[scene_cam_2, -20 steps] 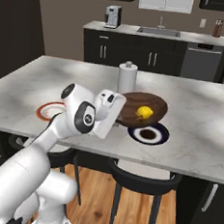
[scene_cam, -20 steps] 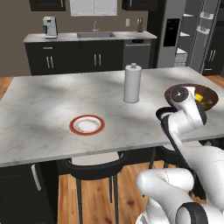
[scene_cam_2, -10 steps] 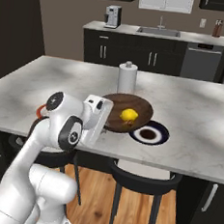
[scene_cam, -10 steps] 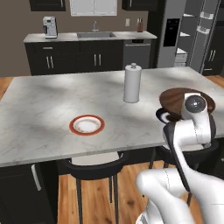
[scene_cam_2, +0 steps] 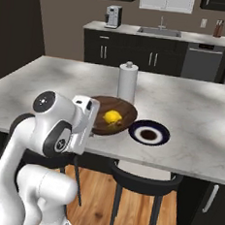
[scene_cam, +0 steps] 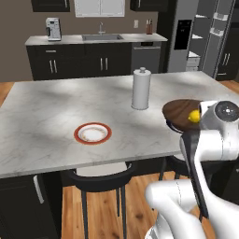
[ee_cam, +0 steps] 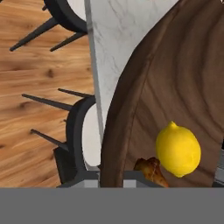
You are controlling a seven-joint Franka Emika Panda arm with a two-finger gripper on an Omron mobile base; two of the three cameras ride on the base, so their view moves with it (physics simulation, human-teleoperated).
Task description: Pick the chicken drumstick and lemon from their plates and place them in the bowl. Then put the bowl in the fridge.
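Note:
The dark brown wooden bowl (scene_cam: 182, 111) (scene_cam_2: 124, 113) (ee_cam: 175, 83) hangs at the island's near edge, partly over it. Inside lie the yellow lemon (scene_cam: 193, 116) (scene_cam_2: 112, 116) (ee_cam: 178, 149) and the golden-brown chicken drumstick (ee_cam: 151, 169). My gripper (scene_cam: 173, 125) (scene_cam_2: 94, 131) is shut on the bowl's near rim, its fingers hidden by the hand. The orange-red-rimmed plate (scene_cam: 93, 133) and the navy-rimmed plate (scene_cam_2: 149, 132) sit bare on the island. The grey fridge (scene_cam: 184, 37) stands at the back right, with white shelves showing beside it.
A white paper towel roll (scene_cam: 141, 88) (scene_cam_2: 127, 82) stands just behind the bowl. Dark stools (scene_cam: 100, 177) (scene_cam_2: 142, 178) (ee_cam: 81, 140) are tucked under the island's near edge, over wood floor. A back counter with a sink (scene_cam: 101, 37) runs along the wall.
The arm has pulled back toward the island's near edge, carrying the bowl with the lemon and drumstick; the bowl now overhangs that edge.

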